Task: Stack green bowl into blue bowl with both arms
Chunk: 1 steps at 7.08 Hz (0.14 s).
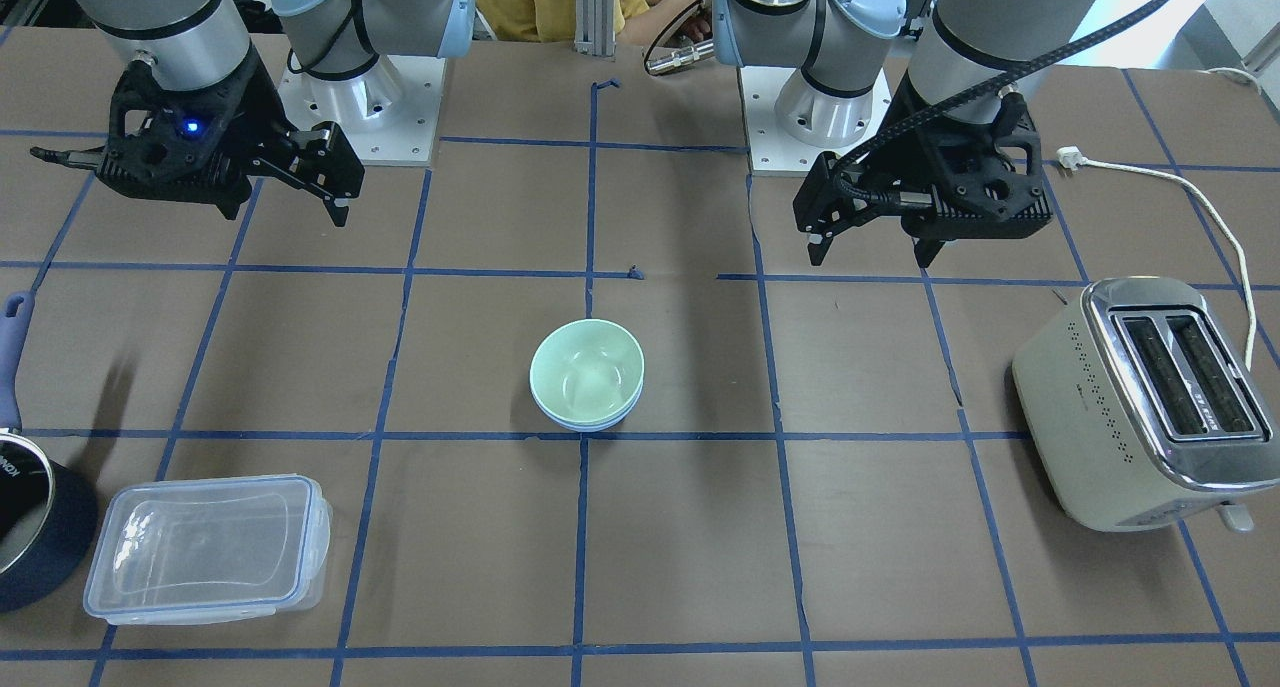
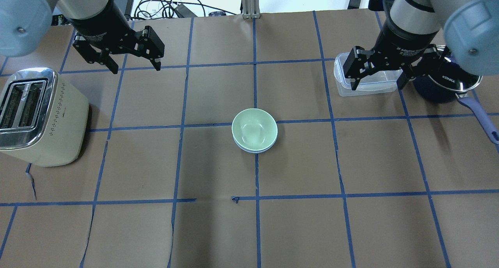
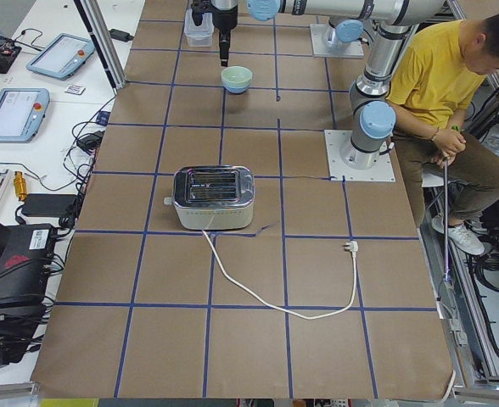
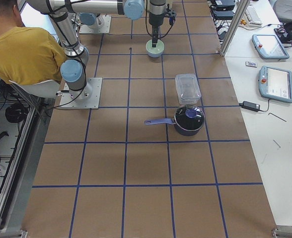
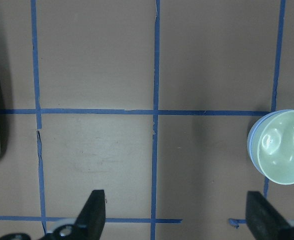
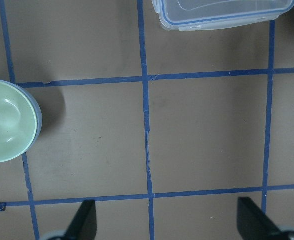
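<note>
The pale green bowl sits nested inside the blue bowl at the table's middle; only the blue bowl's rim shows beneath it. The stack also shows in the overhead view and at the edges of both wrist views, green bowl and blue bowl. My left gripper is open and empty, raised, well away from the bowls; in the front view it is on the right. My right gripper is open and empty, raised over bare table.
A cream toaster stands on my left side, its cord trailing behind it. A clear lidded container and a dark navy pot with a handle stand on my right side. A person in yellow sits behind the arm bases.
</note>
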Available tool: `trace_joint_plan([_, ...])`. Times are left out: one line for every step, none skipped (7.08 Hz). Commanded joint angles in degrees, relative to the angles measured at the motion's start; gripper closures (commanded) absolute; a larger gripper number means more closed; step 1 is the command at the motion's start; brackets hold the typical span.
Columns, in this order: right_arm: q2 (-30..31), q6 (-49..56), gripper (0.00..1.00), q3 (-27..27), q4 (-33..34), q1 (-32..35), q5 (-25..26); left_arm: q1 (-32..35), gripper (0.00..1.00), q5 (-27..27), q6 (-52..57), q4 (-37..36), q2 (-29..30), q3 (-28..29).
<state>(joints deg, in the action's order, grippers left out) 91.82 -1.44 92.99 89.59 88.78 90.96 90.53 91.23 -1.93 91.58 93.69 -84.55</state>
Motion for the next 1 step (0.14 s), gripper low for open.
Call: trace_joint_plan([0.02,-0.06,0.00,0.00,-0.02,-0.01,0.09,0.00,0.00,0.00,0.00,0.00,0.00,0.00])
